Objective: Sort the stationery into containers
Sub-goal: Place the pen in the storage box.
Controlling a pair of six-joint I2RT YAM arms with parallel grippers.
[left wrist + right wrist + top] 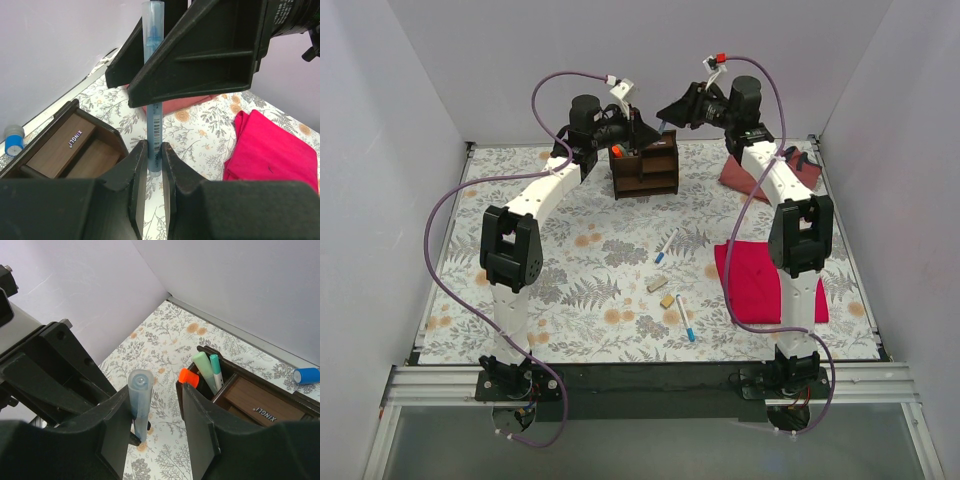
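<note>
Clenched in left end effector [154,152]: lower barrel of upright blue pen [153,112], raised just beside wooden desk organiser [92,125]. Straddling capped top with right end effector [156,390], half open. Looks like mid-handover; next, pinch right, release left, drop into a compartment.

the organiser [75,137] is printed with "xingl".
</note>
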